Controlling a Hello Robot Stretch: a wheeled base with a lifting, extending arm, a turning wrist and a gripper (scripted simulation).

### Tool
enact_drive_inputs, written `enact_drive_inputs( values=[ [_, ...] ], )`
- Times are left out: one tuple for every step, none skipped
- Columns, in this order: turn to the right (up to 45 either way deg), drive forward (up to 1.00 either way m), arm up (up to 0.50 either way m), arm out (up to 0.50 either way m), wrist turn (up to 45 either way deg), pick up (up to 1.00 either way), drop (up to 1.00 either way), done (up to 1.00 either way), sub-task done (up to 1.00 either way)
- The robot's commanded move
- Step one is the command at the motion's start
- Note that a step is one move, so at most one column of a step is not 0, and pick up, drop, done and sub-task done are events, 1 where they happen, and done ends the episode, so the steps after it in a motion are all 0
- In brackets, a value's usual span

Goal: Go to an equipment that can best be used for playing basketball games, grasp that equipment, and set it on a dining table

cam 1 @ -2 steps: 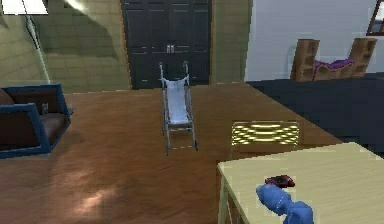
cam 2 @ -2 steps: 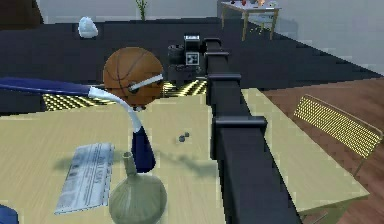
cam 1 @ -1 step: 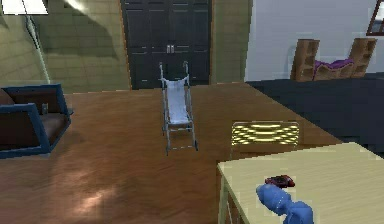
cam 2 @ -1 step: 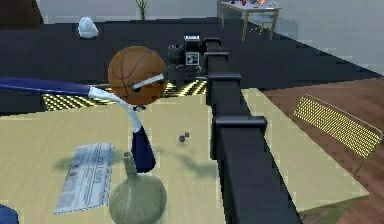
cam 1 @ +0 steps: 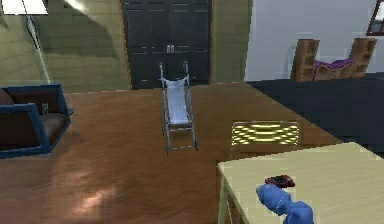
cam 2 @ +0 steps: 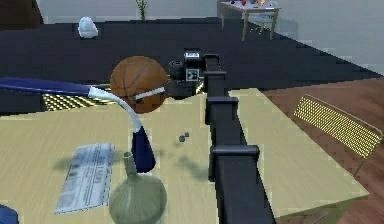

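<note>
Newspaper [cam 2: 85, 175]: flat on the dining table [cam 2: 300, 165], well left of the fingers and lower in the arm side view.
Glass vase [cam 2: 135, 200]: upright, same side.
Basketball [cam 2: 135, 80]: at the fingers' tips, hanging clear above the table's far edge, probably carried there for setting down.
Gripper [cam 2: 165, 90]: holds the ball; how the fingers stand cannot be told.
Yellow chair [cam 2: 335, 125]: well right of the fingers.

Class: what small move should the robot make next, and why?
Probably lower the dark square arm slightly: the orange-brown basketball hangs at the fingers, clear above the pale yellow table. Keep it off the curved blue lamp arm beside it.
</note>
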Motion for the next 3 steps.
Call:
enact_drive_inputs(
  values=[
    [0.0, 0.00, -0.32, 0.00, 0.0, 0.00, 0.00, 0.00, 0.00],
    [0.0, 0.00, 0.00, 0.00, 0.0, 0.00, 1.00, 0.00, 0.00],
    [0.0, 0.00, 0.04, 0.00, 0.0, 0.00, 0.00, 0.00, 0.00]
  ],
)
